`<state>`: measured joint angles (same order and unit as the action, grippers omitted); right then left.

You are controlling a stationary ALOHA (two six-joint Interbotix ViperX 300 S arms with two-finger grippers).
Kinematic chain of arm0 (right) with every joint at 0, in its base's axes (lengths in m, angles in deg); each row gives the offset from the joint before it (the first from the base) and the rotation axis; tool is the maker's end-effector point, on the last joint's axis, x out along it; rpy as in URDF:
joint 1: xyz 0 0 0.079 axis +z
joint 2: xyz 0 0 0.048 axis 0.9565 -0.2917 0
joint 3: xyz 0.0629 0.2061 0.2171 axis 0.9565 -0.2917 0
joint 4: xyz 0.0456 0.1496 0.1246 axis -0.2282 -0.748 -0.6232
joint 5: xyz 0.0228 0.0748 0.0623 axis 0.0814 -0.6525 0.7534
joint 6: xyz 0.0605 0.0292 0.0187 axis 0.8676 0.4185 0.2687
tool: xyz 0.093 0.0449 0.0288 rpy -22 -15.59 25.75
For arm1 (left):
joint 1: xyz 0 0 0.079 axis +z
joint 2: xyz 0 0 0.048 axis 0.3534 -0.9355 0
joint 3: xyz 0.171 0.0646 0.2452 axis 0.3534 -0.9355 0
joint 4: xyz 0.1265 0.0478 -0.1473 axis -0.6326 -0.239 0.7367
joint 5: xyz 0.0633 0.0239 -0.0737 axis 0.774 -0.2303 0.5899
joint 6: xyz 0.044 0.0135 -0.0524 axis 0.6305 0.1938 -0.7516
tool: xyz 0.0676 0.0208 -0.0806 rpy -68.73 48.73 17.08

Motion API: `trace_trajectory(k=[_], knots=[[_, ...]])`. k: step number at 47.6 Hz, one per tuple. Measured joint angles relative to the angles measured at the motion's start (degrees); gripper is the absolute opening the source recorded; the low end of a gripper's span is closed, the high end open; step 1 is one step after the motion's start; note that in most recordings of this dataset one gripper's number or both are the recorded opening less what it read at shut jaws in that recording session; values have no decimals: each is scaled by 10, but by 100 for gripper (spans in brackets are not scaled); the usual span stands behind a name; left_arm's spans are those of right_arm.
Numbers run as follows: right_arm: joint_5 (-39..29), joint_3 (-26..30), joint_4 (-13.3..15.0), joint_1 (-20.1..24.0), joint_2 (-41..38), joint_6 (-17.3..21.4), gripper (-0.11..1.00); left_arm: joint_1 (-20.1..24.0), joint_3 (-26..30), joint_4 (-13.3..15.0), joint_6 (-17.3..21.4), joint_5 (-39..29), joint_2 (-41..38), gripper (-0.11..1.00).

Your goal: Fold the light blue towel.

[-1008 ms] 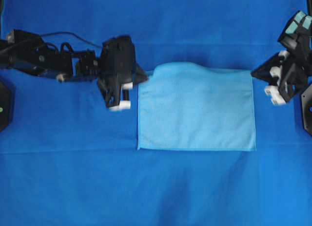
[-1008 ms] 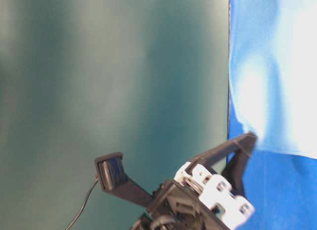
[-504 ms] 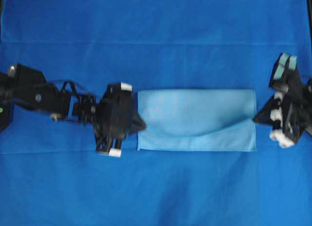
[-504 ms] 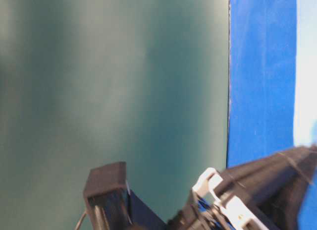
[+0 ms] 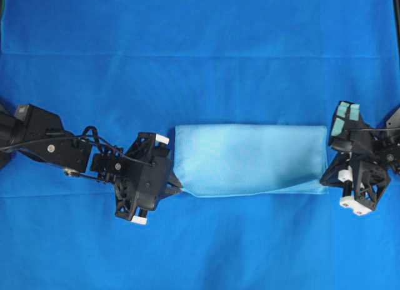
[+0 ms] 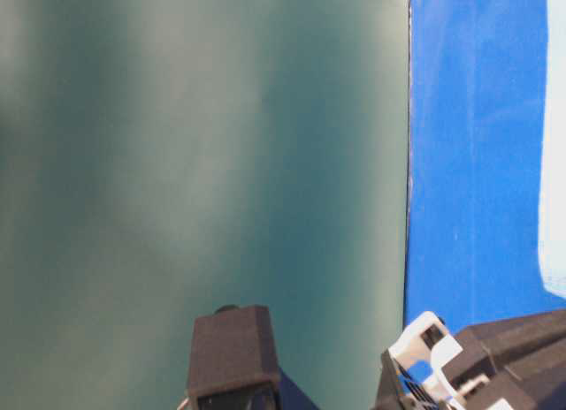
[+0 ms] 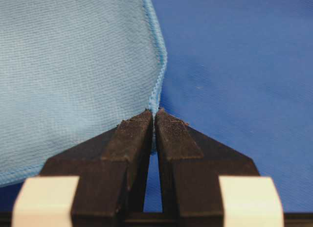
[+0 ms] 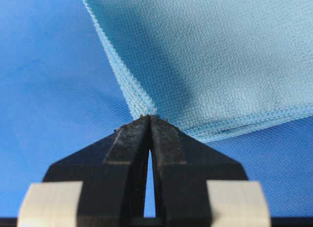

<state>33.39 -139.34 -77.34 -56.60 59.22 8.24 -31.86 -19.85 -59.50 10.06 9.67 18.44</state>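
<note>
1. Folding is at its closing stage: the light blue towel [image 5: 250, 159] lies as a wide band in the middle of the royal-blue surface [image 5: 200, 46], its upper layer brought over toward the near edge.
2. At the towel's near-left corner, the left gripper [image 5: 177, 191] has its jaws clamped together on the stitched hem; the wrist view shows the hem running straight into the seam between the pads [image 7: 138, 134].
3. At the near-right corner, the right gripper [image 5: 324, 179] is likewise pinched shut on the towel's corner [image 8: 146, 109], with a lower layer's hem visible just beside it.
4. Judged from the overhead view, the carried edge is level between the left and the right, so holding both corners level until release would keep the fold square.
5. Good practice here: lower both corners onto the matching corners beneath, hold the cloth lightly taut between the arms, then part both sets of jaws together.
6. Releasing one side early risks the thin cloth springing back or skewing.
</note>
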Motion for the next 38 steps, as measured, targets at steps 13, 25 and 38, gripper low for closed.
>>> trace_trajectory(k=[13,25,38], knots=[[0,2,2,-1,-11,1,1,24,0,0,0,3,0,38],[-8,5,5,0,-6,2,64,24,3,0,4,1,1,57],[-71,18,81,-47,72,2,61,49,3,0,15,-16,42,57]])
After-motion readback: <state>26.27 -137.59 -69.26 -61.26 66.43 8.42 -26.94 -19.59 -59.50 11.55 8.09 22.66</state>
